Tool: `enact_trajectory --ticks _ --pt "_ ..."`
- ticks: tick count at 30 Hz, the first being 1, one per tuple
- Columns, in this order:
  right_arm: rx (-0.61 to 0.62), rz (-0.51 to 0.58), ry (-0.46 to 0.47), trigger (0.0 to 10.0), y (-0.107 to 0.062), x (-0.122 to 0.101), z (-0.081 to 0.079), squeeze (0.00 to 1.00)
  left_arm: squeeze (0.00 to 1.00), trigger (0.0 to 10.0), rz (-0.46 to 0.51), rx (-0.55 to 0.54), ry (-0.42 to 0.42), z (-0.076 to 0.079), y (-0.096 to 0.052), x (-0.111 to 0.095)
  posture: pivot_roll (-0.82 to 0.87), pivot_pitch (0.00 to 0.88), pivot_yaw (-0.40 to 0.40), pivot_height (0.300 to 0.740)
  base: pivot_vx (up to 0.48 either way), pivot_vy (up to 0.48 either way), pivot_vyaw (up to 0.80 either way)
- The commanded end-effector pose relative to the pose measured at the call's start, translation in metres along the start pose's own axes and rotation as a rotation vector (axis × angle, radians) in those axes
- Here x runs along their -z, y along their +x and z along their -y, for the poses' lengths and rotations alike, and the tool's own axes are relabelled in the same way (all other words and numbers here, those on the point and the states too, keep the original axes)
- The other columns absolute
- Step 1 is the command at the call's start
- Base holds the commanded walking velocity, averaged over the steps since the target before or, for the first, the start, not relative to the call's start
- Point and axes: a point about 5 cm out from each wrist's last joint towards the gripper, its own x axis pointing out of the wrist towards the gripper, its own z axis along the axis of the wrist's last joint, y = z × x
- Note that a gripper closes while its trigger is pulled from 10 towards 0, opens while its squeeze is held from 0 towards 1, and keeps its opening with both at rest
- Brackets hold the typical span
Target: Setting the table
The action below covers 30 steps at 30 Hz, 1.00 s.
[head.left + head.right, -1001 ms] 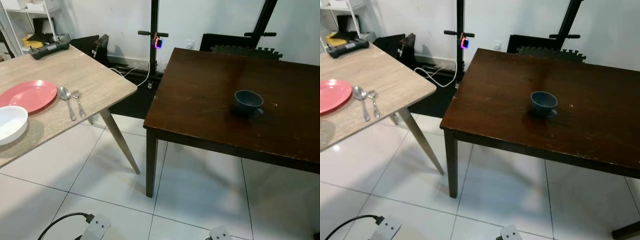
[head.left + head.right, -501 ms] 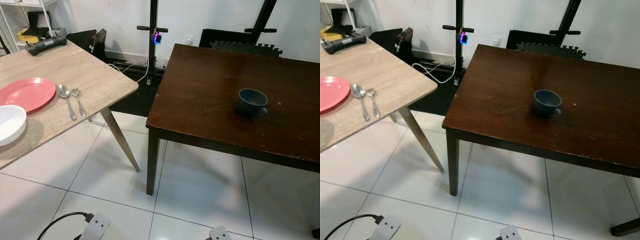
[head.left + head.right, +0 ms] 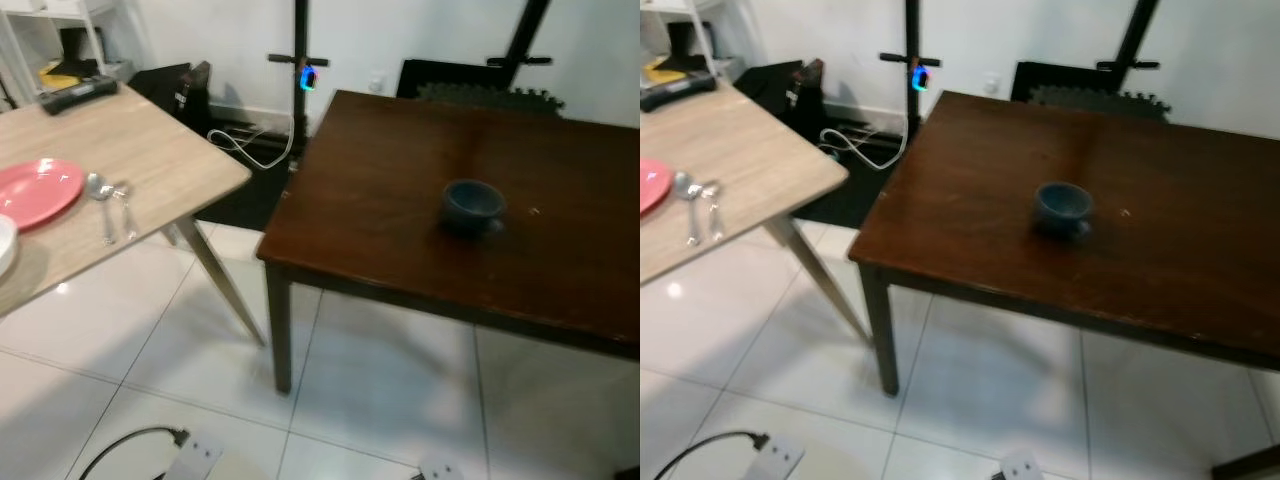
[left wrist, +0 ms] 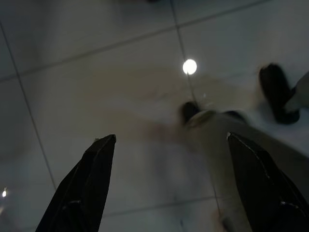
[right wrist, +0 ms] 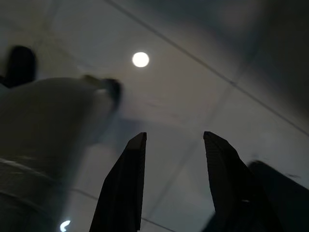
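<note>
Head camera has swung right and gone blurred: dark table (image 3: 400, 200) with blue cup (image 3: 472, 203) sits further left in view; white bowl (image 3: 4, 245) nearly off the edge.

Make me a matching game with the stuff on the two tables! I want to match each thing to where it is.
Things:
1. cup
2. pink plate
3. spoon
4. black box

Places:
A. far end of the light wooden table
B. alone on the dark table
C. between the plate and the fork
D. on the light table, left of the spoon

Pairs: 1-B, 2-D, 3-C, 4-A
</note>
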Motion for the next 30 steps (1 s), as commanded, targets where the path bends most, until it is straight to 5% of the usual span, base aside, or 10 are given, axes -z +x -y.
enact_trajectory --ticks 1,22,28,30 --pt "-0.019 -0.010 0.009 10.0 0.000 0.003 -0.008 0.00 0.00 10.0 -0.039 -0.001 0.004 -0.001 -0.003 0.011 -0.04 0.026 0.051 0.740 0.000 -0.311 0.00" --pt "-0.020 0.007 0.021 10.0 -0.001 0.003 -0.010 0.00 0.00 10.0 -0.029 -0.007 -0.017 -0.002 -0.003 0.010 -0.04 0.030 0.052 0.740 0.000 0.000 0.00" --pt "0.050 0.115 0.197 10.0 0.003 -0.020 0.000 0.00 0.00 10.0 0.039 -0.047 -0.060 -0.008 -0.002 -0.002 -0.05 0.034 0.052 0.740 0.000 0.000 0.00" --pt "0.178 0.319 0.383 10.0 0.002 -0.061 0.027 0.00 0.00 10.0 0.292 -0.056 -0.035 -0.017 -0.003 -0.047 -0.04 0.042 0.047 0.740 0.000 0.000 0.00"
